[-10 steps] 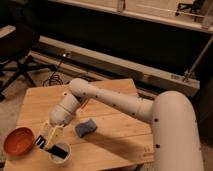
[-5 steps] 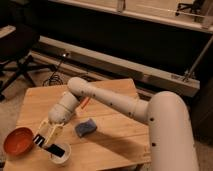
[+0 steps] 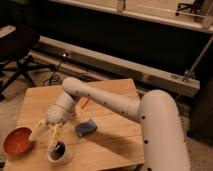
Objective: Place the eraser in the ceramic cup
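The eraser (image 3: 59, 148) stands dark inside the cup (image 3: 59, 154), so the placing looks done. The gripper (image 3: 46, 135) hangs at the cup's 11 o'clock, fingers spread, holding nothing. Only drawing away is left. The bowl (image 3: 18, 141) sits at the cup's 9 o'clock.

gripper (image 3: 46, 134) above ceramic cup (image 3: 59, 154), between bowl (image 3: 18, 141) and sponge (image 3: 86, 127).

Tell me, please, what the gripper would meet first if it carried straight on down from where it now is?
Probably the small round white ceramic cup: the gripper hangs just above its rim, though pointing nearly sideways. A dark object, apparently the eraser, already sits inside. Depth is unclear.
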